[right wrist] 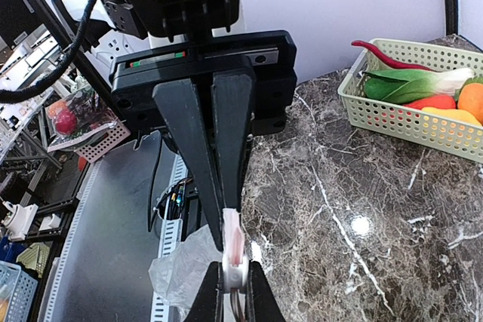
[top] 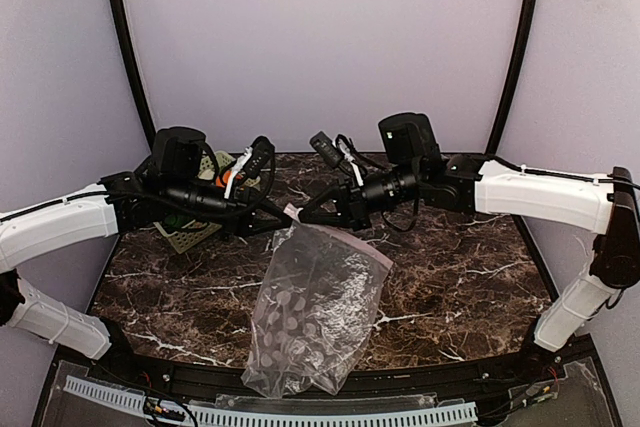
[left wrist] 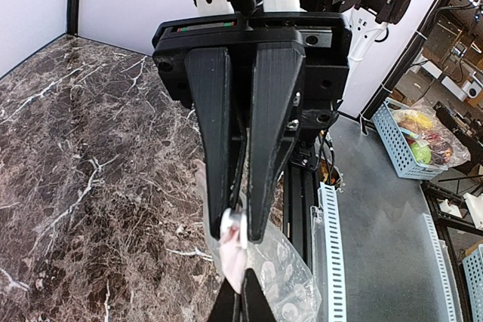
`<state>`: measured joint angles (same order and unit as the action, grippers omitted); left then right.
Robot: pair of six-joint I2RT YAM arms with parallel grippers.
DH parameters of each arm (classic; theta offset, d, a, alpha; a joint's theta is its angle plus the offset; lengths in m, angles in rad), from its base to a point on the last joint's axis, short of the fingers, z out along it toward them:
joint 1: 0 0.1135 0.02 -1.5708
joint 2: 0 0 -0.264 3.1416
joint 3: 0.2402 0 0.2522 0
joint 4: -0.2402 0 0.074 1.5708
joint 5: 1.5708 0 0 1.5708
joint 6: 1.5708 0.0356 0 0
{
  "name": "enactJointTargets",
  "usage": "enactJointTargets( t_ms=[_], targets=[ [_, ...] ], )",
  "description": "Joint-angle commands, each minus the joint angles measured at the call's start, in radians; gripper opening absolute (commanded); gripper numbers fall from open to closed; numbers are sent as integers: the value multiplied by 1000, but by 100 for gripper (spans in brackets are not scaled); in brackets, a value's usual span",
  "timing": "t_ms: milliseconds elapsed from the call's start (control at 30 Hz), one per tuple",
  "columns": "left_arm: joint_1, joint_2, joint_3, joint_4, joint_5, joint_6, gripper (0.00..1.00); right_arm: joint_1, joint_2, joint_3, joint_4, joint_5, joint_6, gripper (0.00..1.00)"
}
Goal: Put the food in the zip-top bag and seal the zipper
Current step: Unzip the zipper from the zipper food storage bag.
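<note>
Both the left tool [left wrist: 240, 231] and right tool [right wrist: 228, 228] are clenched tip to tip on the bag's [top: 310, 317] zipper [top: 340, 240] edge, likely to part its mouth; food [right wrist: 411, 84] sits in the basket [right wrist: 392, 122] on the worktop [top: 460, 277].

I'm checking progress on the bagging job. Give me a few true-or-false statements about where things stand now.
1. The left claw and right claw are both shut on the zip-top bag's top edge. True.
2. The bok choy is already inside the bag. False: it lies in the basket.
3. The basket is empty. False: it also holds the red chili and orange fruit.
4. The bag's lower end reaches the table's near edge. True.
</note>
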<state>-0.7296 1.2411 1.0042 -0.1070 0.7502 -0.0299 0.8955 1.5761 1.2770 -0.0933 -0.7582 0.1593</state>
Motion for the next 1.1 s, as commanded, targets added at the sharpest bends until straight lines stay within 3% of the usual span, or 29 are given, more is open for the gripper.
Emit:
enactJointTargets(
  t_ms=[0, 767, 833, 1067],
  targets=[
    [33, -79, -3, 22, 4, 4, 1, -32, -17, -46, -141, 19, 9, 0],
    [47, -38, -6, 53, 64, -39, 1, -28, -26, -49, -125, -37, 27, 0],
    [47, -32, -5, 57, 73, -44, 4, -24, -23, -45, -124, -42, 24, 0],
    [47, -18, -4, 65, 101, -59, 36, -17, -10, -29, -120, -55, 20, 0]
  ],
)
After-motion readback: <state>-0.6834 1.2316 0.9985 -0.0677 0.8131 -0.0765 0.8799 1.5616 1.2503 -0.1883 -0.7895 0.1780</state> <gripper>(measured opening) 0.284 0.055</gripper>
